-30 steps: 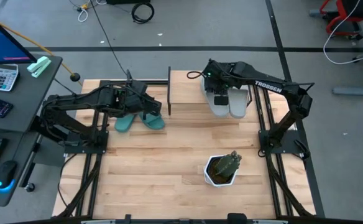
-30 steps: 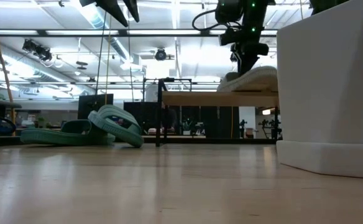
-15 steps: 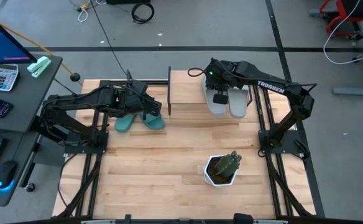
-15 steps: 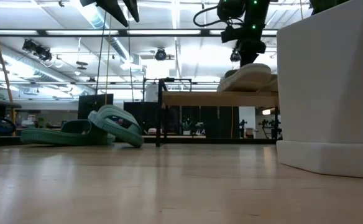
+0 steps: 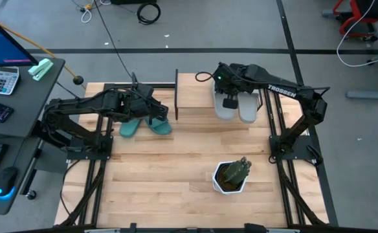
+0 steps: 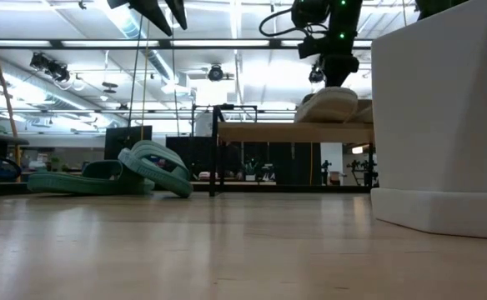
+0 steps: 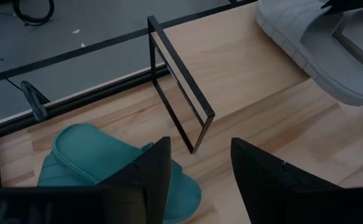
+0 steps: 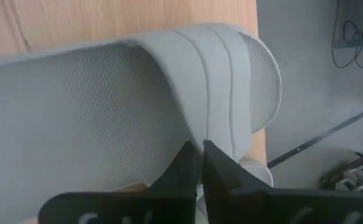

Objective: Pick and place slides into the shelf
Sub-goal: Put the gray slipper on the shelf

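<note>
Two light grey slides (image 5: 224, 110) (image 5: 248, 109) lie side by side on the shelf's (image 5: 195, 97) plank top (image 6: 293, 132). My right gripper (image 8: 198, 158) stands over the left one, shut, with its tips at the slide's strap. Two teal slides (image 5: 129, 127) (image 5: 161, 125) lie on the table left of the shelf. In the low view one teal slide (image 6: 156, 167) leans tilted on the flat one (image 6: 85, 179). My left gripper (image 7: 200, 174) hangs open well above them and touches nothing. My right gripper's shut fingertips (image 8: 188, 155) meet the ridged strap (image 8: 215, 106) of the left grey slide, slanting down from above. Whether any of the strap is caught between them cannot be told. The slide lies on the shelf top (image 6: 327, 104).
A white pot with a plant (image 5: 231, 176) stands near the table's front right, filling the low view's right side (image 6: 444, 117). The shelf's black end frame (image 7: 181, 81) stands between the teal and grey slides. A desk with a calculator (image 5: 4, 81) lies beyond the left edge.
My right gripper has turned a little at the wrist above the grey slides, staying over the same spot. The grey slide under it has shifted slightly on the shelf top; its outline in the low view is more compact than before.
</note>
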### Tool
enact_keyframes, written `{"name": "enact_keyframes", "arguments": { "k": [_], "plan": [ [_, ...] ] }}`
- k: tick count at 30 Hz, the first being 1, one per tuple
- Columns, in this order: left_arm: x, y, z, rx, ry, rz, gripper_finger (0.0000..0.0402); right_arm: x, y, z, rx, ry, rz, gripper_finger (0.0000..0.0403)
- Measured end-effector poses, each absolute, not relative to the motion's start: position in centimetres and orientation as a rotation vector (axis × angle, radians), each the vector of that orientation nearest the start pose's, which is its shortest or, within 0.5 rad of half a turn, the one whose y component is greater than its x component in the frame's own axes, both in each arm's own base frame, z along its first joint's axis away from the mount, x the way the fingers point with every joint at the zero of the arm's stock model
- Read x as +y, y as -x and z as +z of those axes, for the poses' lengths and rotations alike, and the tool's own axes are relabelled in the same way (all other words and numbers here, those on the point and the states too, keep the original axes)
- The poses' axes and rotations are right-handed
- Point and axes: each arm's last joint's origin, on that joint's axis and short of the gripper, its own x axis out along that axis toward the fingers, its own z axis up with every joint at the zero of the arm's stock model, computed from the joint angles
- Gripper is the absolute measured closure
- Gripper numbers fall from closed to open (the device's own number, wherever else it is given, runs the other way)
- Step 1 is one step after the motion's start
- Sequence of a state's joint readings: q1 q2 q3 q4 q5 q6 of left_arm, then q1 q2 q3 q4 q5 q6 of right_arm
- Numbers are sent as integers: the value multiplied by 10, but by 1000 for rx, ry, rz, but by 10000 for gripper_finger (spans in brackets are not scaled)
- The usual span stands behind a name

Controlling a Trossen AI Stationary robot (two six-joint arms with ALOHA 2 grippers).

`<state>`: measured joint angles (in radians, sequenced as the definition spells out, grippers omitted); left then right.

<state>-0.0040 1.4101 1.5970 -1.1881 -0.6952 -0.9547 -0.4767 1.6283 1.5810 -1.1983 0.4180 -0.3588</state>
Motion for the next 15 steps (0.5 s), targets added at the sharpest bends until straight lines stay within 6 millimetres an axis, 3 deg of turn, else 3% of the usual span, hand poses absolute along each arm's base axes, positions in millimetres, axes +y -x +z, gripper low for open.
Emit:
{"name": "enact_keyframes", "arguments": {
  "k": [15],
  "plan": [
    [18, -256, 393, 561, 483, 1017, 228, -149, -270, 325, 1456, 267, -522, 396]
  ]
}}
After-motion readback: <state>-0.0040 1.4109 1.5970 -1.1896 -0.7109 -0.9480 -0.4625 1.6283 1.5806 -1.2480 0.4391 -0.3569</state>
